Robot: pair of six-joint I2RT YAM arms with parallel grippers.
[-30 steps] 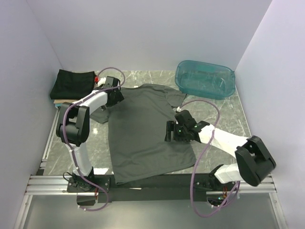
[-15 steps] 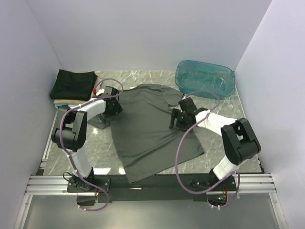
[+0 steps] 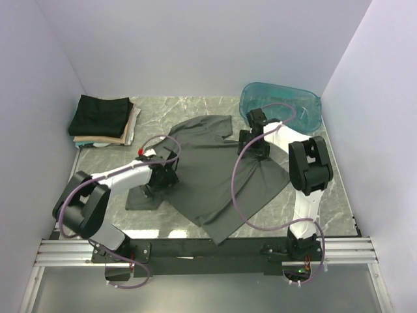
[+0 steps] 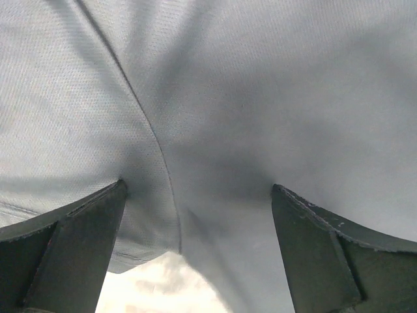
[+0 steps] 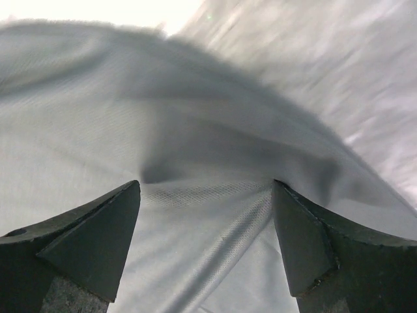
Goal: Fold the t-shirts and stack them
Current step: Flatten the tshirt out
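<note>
A dark charcoal-grey t-shirt [image 3: 208,169] lies spread and skewed on the marble table. My left gripper [image 3: 163,176] presses down on its left part near a sleeve. In the left wrist view the jaws [image 4: 199,189] stand wide open with the cloth [image 4: 260,98] stretched between them. My right gripper [image 3: 255,140] rests on the shirt's far right part beside the tub. Its jaws [image 5: 206,186] are also wide open over wrinkled cloth [image 5: 130,117]. A stack of folded shirts sits at the back left, a black one [image 3: 101,114] on top, tan and cream ones [image 3: 124,135] under it.
A translucent teal plastic tub [image 3: 280,107] stands at the back right, close behind the right gripper. White walls enclose the table on three sides. The metal rail [image 3: 208,251] with the arm bases runs along the near edge. Purple cables loop over both arms.
The left gripper has slid toward the near edge and the right gripper toward the tub. The charcoal shirt has turned counterclockwise with them and its hem now points to the near right.
</note>
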